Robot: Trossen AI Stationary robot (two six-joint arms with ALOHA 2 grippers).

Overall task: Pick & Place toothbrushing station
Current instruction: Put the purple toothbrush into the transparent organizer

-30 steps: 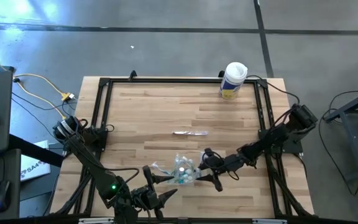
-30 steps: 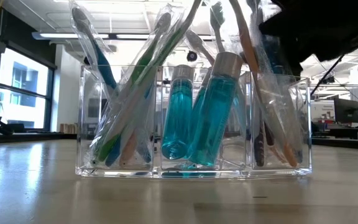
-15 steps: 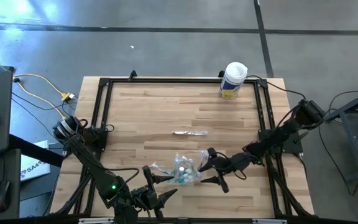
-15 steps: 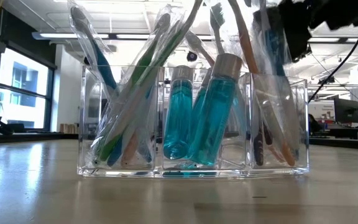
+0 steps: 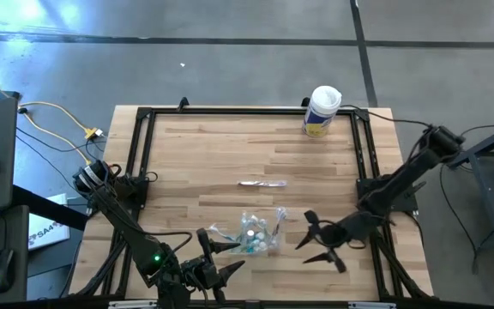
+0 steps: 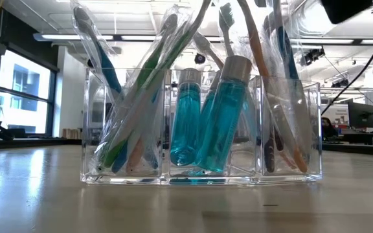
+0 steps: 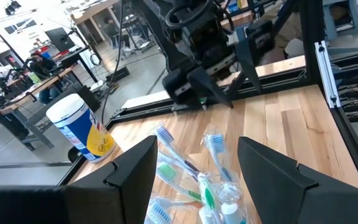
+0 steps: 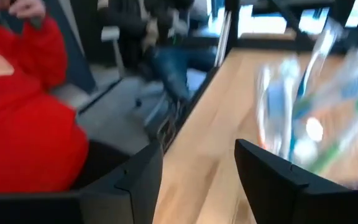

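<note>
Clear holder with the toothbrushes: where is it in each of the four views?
High view: clear holder sits near the table's front edge, between the two arms.
Low view: fills the centre, three compartments, teal bottles in the middle one.
Left wrist view: only the toothbrushes in it show, between the fingers.
Right wrist view: blurred, at the right.
Shared landmark: the teal bottles.
</note>
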